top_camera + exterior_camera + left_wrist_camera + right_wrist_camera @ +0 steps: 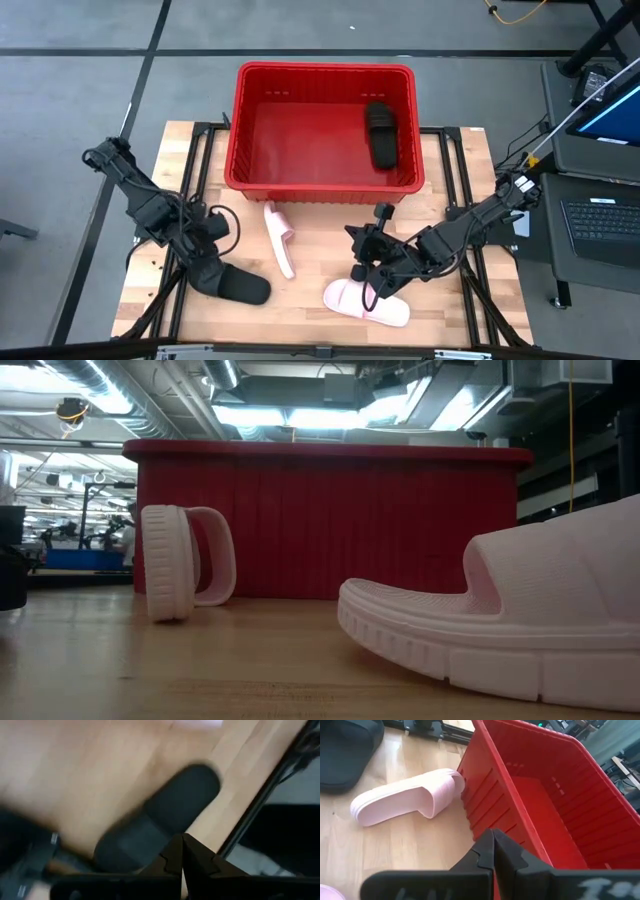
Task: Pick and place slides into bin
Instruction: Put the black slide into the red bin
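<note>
Nearest on the desk, toward the right, one pale pink slide lies flat on its sole. The right hand sits just beyond it, between that slide and the bin; in the right wrist view its two fingers are pressed tip to tip with nothing between them, pointing at the bin's near wall.

At the near left lies a black slide, also flat on the desk. The left hand is just beside its far end. The left wrist view shows those fingers closed together and empty, with the black slide just past the tips, so it is not gripped.

A little farther in, near the middle, the second pink slide stands on its edge, its far end right up against the bin's near wall; whether it touches I cannot tell.

Farthest, the red bin sits at the far edge of the desk, and a single black slide lies inside it, against the right side.

By my reckoning the job is about a quarter done: one slide is binned and three remain on the desk, none of them yet in a hand. Each hand has a slide close by, so either could plausibly take the next one.
</note>
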Tool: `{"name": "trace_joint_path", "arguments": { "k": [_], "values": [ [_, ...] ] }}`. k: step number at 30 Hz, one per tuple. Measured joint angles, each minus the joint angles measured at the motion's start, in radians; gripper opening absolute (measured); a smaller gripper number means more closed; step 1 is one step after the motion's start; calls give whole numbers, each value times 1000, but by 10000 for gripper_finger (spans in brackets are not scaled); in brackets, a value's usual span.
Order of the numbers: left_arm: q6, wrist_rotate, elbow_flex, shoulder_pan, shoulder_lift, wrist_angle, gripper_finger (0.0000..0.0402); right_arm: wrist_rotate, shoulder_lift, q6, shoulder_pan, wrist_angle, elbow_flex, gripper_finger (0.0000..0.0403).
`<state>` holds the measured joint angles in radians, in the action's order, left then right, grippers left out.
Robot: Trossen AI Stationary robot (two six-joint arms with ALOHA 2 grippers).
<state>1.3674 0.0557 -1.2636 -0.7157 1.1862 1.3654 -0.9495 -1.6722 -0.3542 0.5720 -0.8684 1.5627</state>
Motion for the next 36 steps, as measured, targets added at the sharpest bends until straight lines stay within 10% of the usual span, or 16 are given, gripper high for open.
{"name": "trace_joint_path", "arguments": {
  "k": [27,36],
  "values": [
    [432,109,0,-183,15,31,18,30,0,-33,0,26,0,6],
    [341,109,0,-194,118,19,71,30,0,-24,0,35,1,6]
  ]
}}
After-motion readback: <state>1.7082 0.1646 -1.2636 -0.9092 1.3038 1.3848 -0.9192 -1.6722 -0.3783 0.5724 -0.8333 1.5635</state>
